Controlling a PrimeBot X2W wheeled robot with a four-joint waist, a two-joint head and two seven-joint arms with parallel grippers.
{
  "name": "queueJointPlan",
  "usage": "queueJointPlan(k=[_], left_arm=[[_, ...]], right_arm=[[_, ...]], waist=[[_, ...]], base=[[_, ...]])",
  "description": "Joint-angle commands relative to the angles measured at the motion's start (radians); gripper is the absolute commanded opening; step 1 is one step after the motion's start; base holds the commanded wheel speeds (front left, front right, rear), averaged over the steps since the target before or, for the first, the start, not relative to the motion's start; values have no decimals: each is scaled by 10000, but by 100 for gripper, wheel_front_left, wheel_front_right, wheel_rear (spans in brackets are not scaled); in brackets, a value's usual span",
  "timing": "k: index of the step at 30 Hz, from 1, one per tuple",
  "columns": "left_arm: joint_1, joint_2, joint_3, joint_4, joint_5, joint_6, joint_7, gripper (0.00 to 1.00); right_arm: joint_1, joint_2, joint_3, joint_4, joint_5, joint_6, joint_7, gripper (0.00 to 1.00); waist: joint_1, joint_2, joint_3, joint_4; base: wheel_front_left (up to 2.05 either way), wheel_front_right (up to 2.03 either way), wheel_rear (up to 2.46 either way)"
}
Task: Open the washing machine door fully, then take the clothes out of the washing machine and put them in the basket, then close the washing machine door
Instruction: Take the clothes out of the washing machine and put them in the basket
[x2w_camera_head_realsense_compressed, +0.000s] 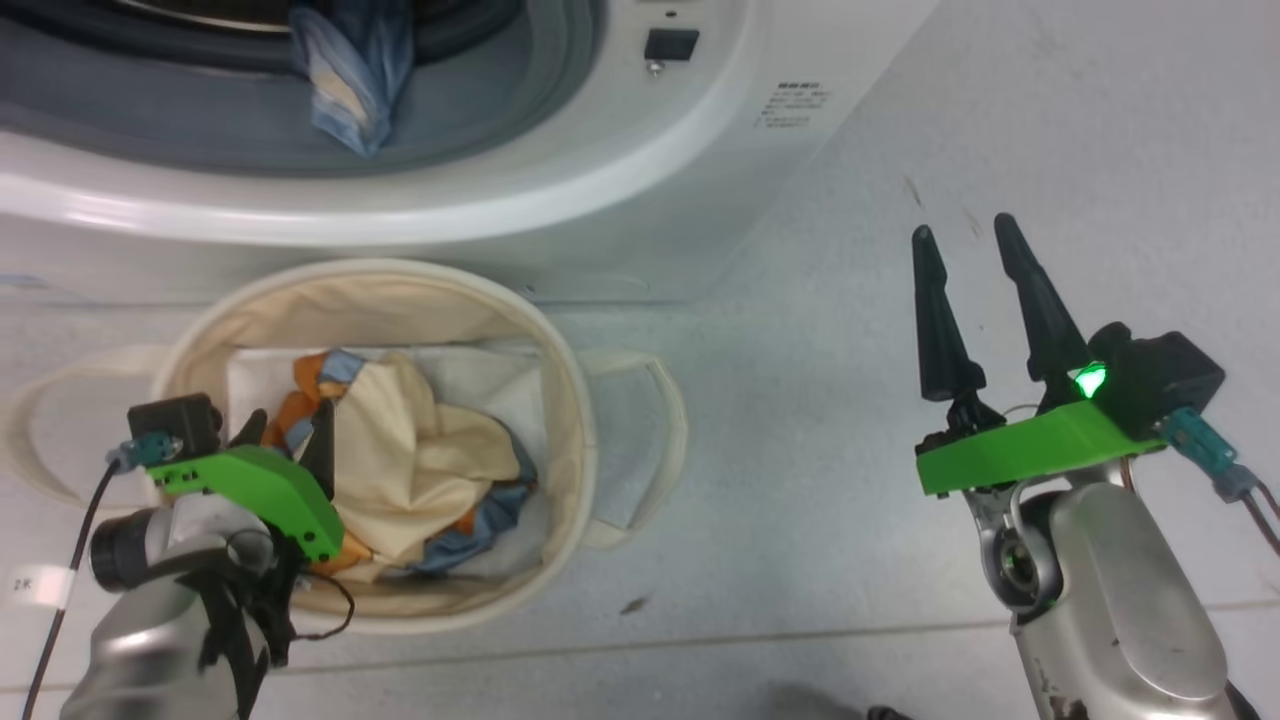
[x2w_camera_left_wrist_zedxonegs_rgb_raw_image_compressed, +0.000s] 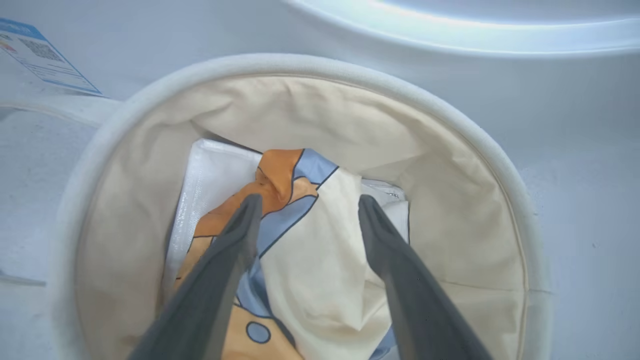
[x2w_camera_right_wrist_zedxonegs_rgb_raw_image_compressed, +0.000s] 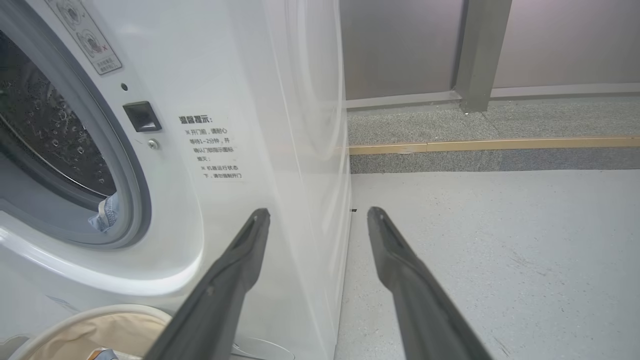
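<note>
Now one cream garment (x2w_camera_head_realsense_compressed: 420, 450) in basket (x2w_camera_head_realsense_compressed: 400, 272), one blue garment (x2w_camera_head_realsense_compressed: 350, 80) in washing machine (x2w_camera_head_realsense_compressed: 600, 200); all jaws spread.

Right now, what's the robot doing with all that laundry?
The robot's left gripper is open, pointing into the round cream canvas basket at a cream and orange garment lying there. A blue garment hangs from the drum opening of the white washing machine. The right gripper hovers open over the floor.
</note>
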Motion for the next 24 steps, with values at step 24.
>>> queueJointPlan(k=[24], left_arm=[[2929,1453,3576,-5941,2913,766,-286,100]], right_arm=[[1078,36,901,1097,426,62,-49,100]], waist=[[-1,0,-3654,921]], base=[[0,0,0]])
